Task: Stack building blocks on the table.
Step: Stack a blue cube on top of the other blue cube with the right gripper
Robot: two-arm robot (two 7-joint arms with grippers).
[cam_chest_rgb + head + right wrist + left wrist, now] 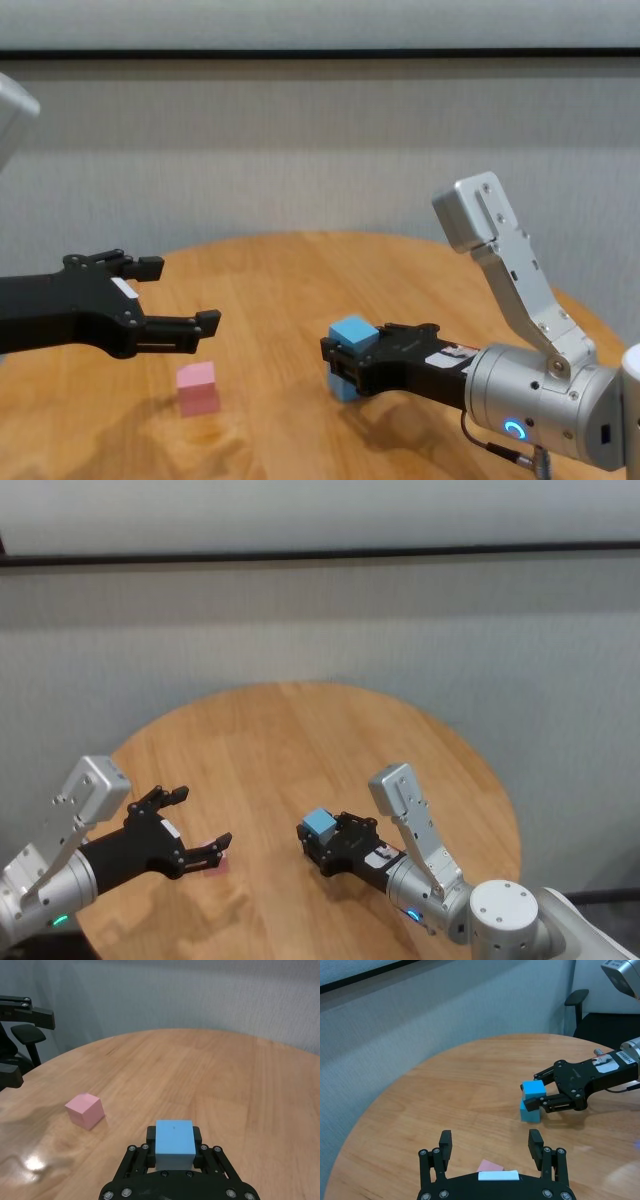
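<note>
**Desk:** What does the picture show, lower centre of the head view?

**Photographer:** The right claw (318, 842) clenched on a light blue block (320, 825), holding it on top of a second light blue block (529, 1110). In the left wrist view the two sit one above the other at centre right, the upper one turned slightly off the lower. Whether its weight is fully down on the lower block, I cannot tell.

**Desk:** And the other arm?

**Photographer:** The left claw (200, 825), lower left of the head view, hangs released with its jaws spread wide above the round wooden counter (300, 740), grasping nothing. The pink block (197, 388) stands alone on the counter just below it, at lower left of the chest view, well apart from the blue pair.

**Desk:** So how far along is the stacking?

**Photographer:** By my reading, roughly midway. Two blocks are paired up, but the top one is not yet let go, so that tier is not settled. What is left: release the blue block squarely, then fetch the pink one and set it on top as the third tier. The left claw looks placed for that pick.
</note>
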